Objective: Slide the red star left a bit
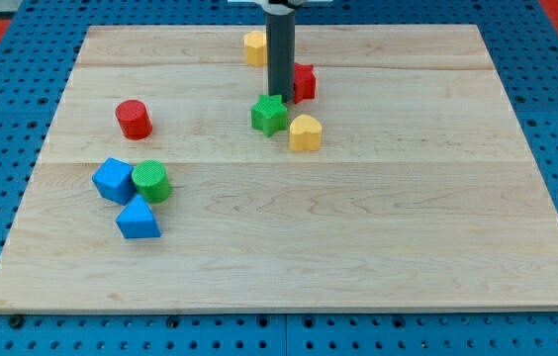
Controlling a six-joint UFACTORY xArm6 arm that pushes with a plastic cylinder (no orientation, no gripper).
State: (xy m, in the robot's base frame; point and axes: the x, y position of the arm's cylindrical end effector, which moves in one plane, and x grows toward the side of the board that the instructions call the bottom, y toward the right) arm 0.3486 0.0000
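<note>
my tip (280, 96) sits just left of red star (304, 82), right behind green star (269, 115), looks like touching red one. no fingers here, just bare rod, holding nothing. yellow heart (305, 133) beside green star. red star near board's (378, 247) top middle.

To the view's left of the red star (304, 82) my tip (279, 96) stands touching it, the green star (269, 115) just below and the yellow block (255, 47) above narrowing the way.
</note>
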